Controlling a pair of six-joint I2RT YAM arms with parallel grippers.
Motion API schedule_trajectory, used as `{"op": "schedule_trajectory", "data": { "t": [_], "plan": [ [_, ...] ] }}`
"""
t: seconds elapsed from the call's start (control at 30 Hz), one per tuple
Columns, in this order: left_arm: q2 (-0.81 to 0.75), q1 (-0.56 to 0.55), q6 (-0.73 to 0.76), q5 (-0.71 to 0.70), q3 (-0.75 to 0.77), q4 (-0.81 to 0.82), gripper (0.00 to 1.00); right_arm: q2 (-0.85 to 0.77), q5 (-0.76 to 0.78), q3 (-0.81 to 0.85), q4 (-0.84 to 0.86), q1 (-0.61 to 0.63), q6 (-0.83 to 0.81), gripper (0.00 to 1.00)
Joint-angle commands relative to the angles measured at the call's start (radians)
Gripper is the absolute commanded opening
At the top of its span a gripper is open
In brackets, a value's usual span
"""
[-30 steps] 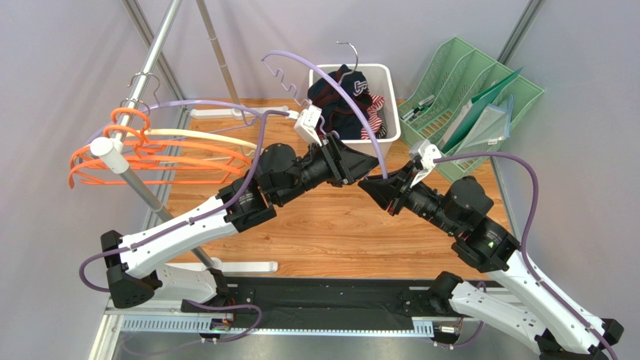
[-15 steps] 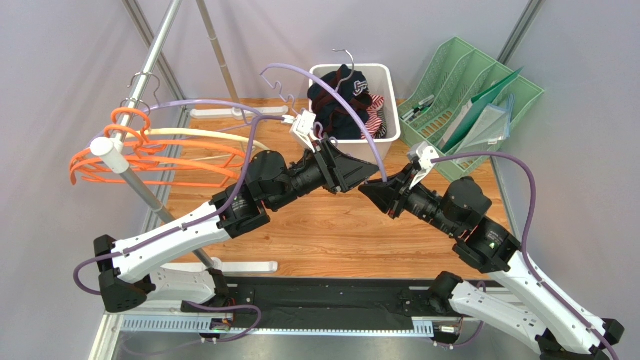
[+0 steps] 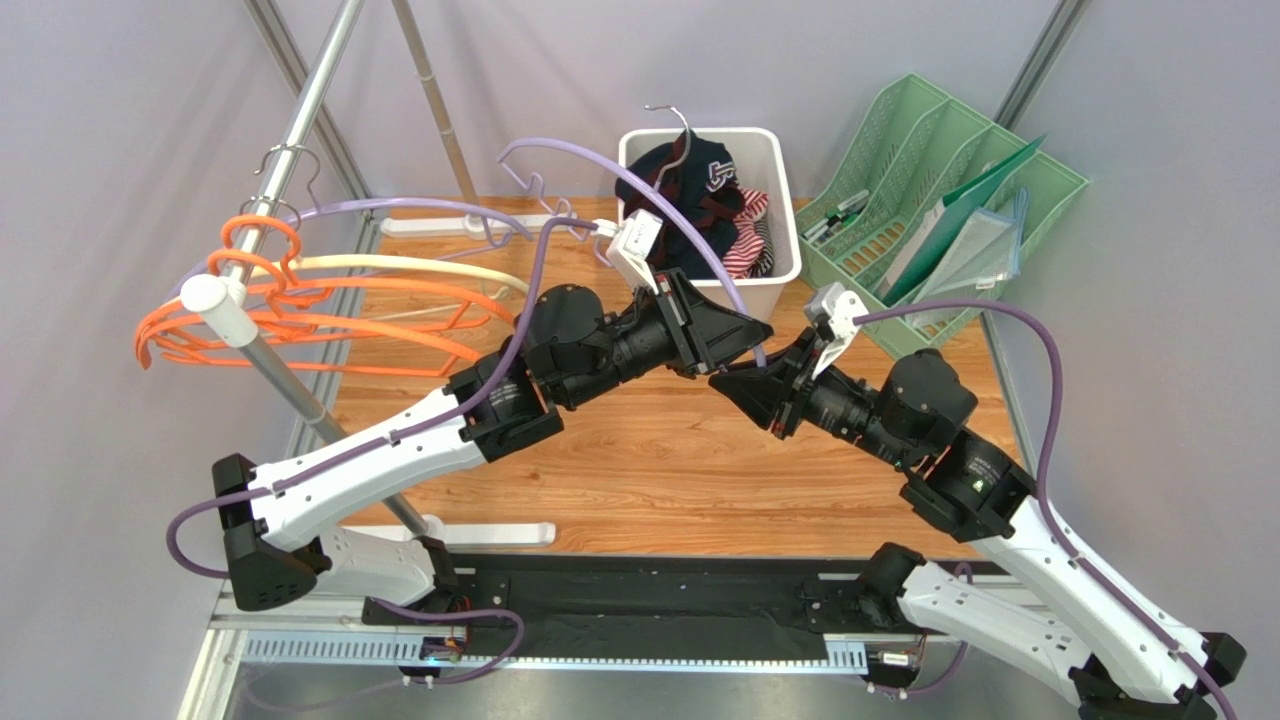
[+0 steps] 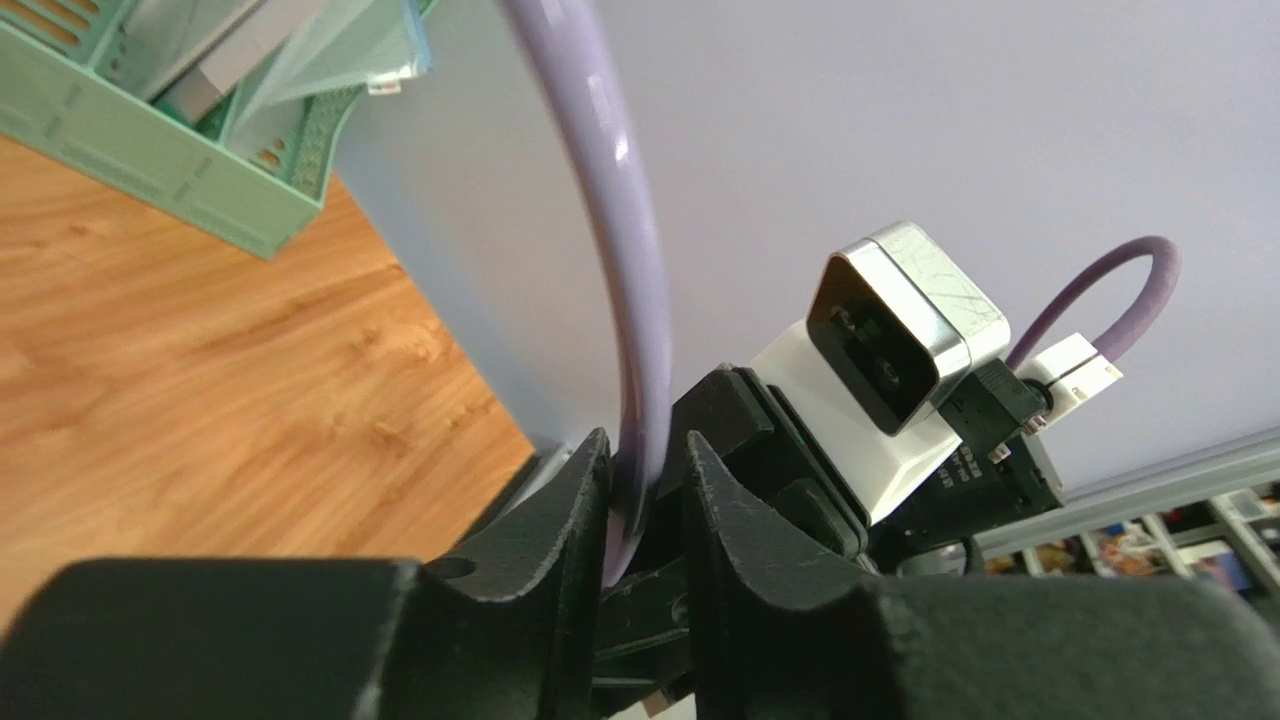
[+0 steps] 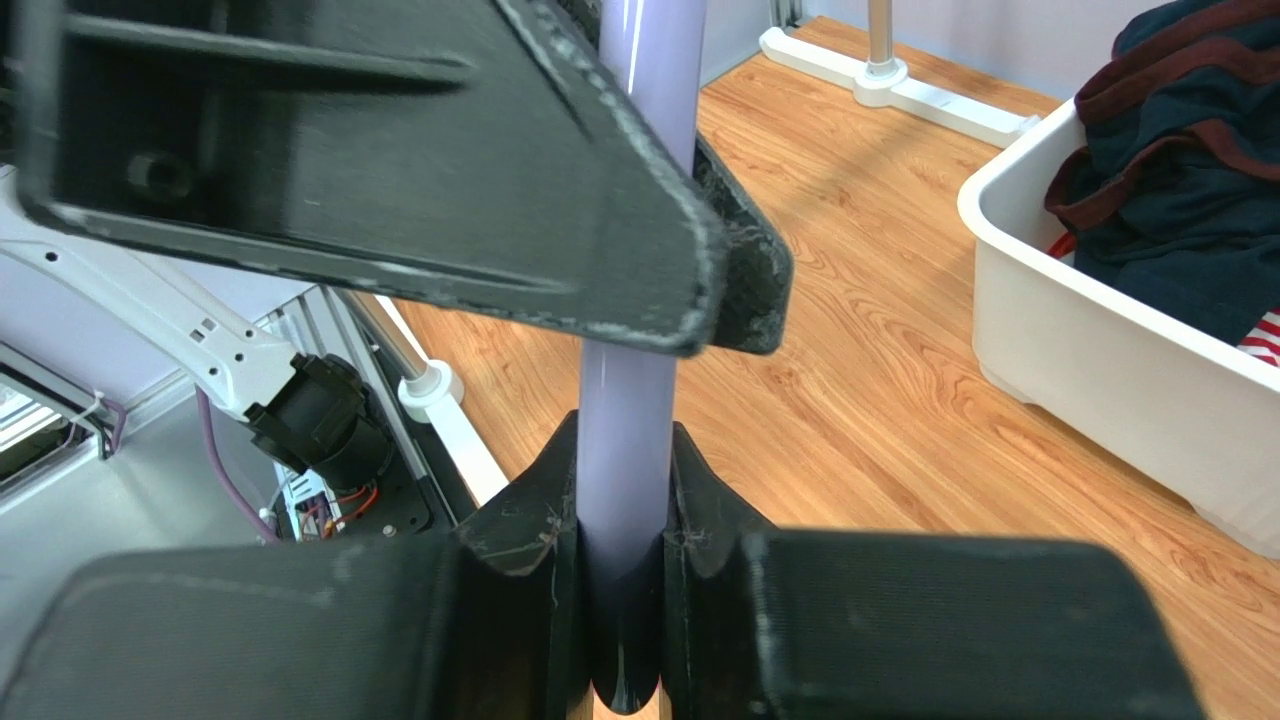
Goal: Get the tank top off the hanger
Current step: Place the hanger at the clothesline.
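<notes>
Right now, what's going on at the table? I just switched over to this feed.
Both arms are on a lavender hanger, held up over the wooden table. The left gripper is closing around its bar, and the right gripper is clamped on the same bar right next to it. The hanger looks bare where it shows. A dark, red-trimmed garment lies in the white bin behind, so the removal looks done, though I can't confirm that piece came off this hanger.
</notes>
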Motion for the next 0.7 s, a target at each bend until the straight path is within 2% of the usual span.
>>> {"op": "schedule_trajectory", "data": {
  "t": [0.0, 0.13, 0.17, 0.2, 0.23, 0.27, 0.33, 0.37, 0.47, 0.67],
  "plan": [
    [-0.005, -0.006, -0.014, 0.003, 0.037, 0.024, 0.24, -0.027, 0.005, 0.035, 0.082, 0.001, -0.015, 0.0],
    [0.001, -0.006, -0.021, -0.034, 0.061, -0.009, 0.0, -0.027, 0.007, 0.047, 0.062, 0.001, -0.006, 0.0],
    [0.01, -0.006, -0.019, -0.055, 0.072, -0.018, 0.0, -0.027, 0.01, 0.053, 0.05, 0.001, -0.003, 0.02],
    [0.013, -0.005, -0.013, -0.063, 0.086, -0.02, 0.0, -0.028, 0.019, 0.06, 0.033, 0.001, -0.001, 0.08],
    [0.02, -0.005, -0.005, -0.074, 0.119, -0.063, 0.0, -0.03, 0.053, 0.067, -0.005, 0.003, 0.002, 0.15],
    [0.033, -0.003, -0.001, -0.097, 0.139, -0.078, 0.0, -0.04, 0.074, 0.079, -0.027, 0.001, 0.011, 0.29],
    [0.049, 0.012, 0.004, -0.115, 0.2, -0.119, 0.0, -0.065, 0.157, 0.087, -0.083, 0.001, 0.025, 0.42],
    [0.065, 0.018, -0.001, -0.129, 0.219, -0.13, 0.0, -0.097, 0.178, 0.092, -0.101, 0.001, 0.034, 0.54],
    [0.108, 0.049, -0.014, -0.17, 0.3, -0.167, 0.0, -0.164, 0.31, 0.102, -0.163, 0.001, 0.065, 0.69],
    [0.222, 0.143, -0.031, -0.195, 0.477, -0.163, 0.0, -0.246, 0.438, 0.121, -0.245, 0.001, 0.076, 0.79]
  ]
}}
